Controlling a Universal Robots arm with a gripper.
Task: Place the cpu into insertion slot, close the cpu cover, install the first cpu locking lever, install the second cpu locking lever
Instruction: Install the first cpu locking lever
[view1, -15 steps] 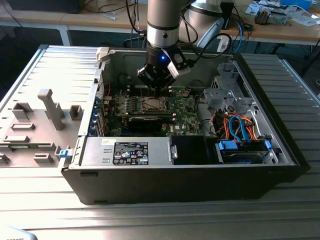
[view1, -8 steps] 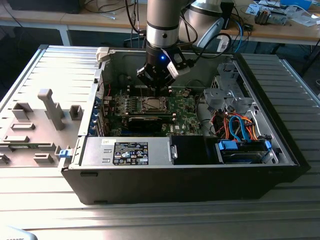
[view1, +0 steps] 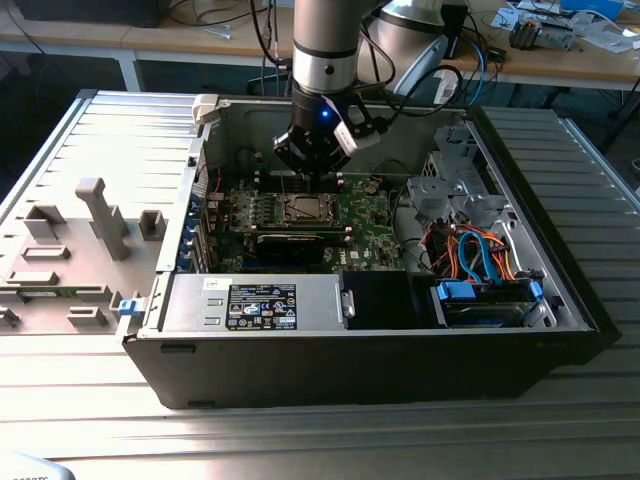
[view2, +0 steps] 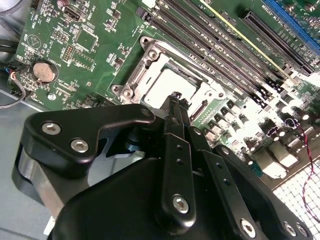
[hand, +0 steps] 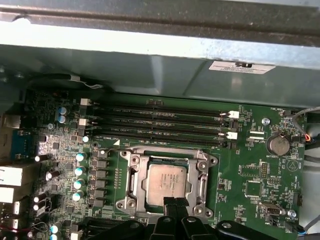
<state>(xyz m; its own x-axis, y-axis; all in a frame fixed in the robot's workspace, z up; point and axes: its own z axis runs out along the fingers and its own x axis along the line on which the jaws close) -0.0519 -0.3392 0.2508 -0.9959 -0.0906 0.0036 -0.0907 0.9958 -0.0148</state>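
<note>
The gripper (hand: 172, 202) hangs just above the cpu cover (hand: 165, 182). The long black memory slots (hand: 160, 125) border the socket on one side, upright capacitors (hand: 79, 170) flank another, and the case wall (hand: 150, 75) rises beyond the slots.

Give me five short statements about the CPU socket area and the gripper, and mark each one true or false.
1. The cpu lies flat inside the insertion slot. True.
2. The cpu cover is down around the chip, framing it. True.
3. The gripper grips the cpu in the air above the board. False: its fingertips are closed together with nothing between them, right at the socket's edge.
4. The coin battery sits inside the socket. False: it sits apart on the green motherboard.
5. In the exterior view the gripper is above the motherboard inside the open computer case. True.
</note>
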